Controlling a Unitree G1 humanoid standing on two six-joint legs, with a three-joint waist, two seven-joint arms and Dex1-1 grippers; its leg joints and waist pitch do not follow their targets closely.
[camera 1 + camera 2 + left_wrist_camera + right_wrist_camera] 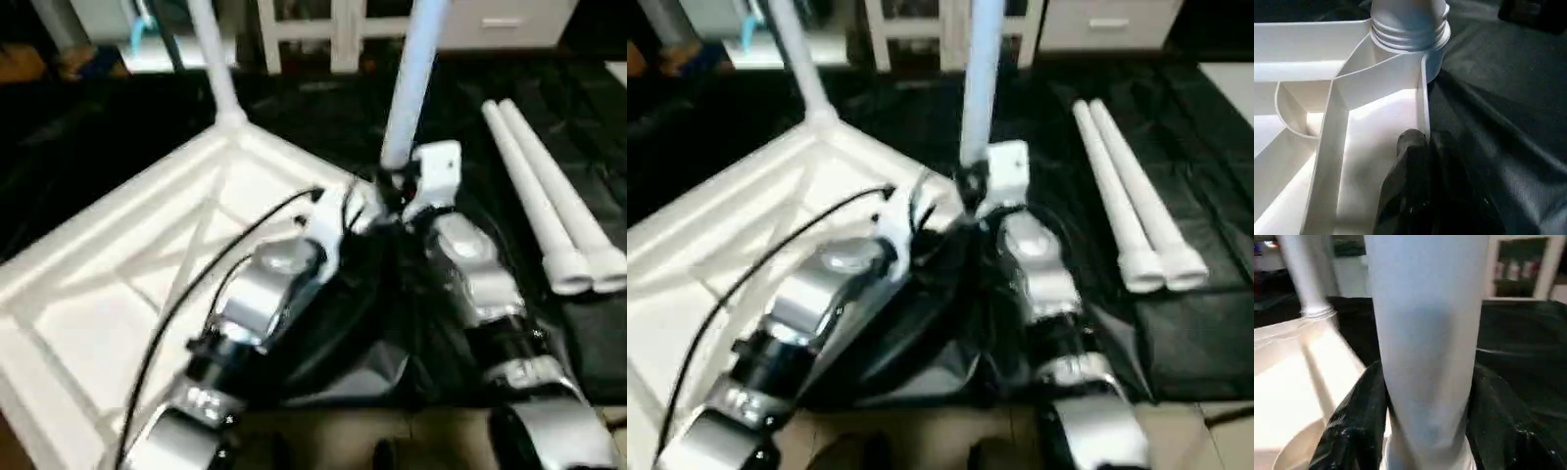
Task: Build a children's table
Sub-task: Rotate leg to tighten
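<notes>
White legs: two upright (416,69), two loose (549,211); right tool (1425,431) grips one, left tool (1420,161) closed.

Large white plastic rectangular tabletop (108,294) is laid upside down on black sheeting, ribbed underside up, diagonal ribs seen running to the corners. Two long tapered white tube legs are stood upright in round corner sockets: far-corner leg (211,59) and right-corner leg (411,78), threaded collar seated at the socket. Two spare white legs (549,201) are laid side by side, touching, well right of the top.
</notes>
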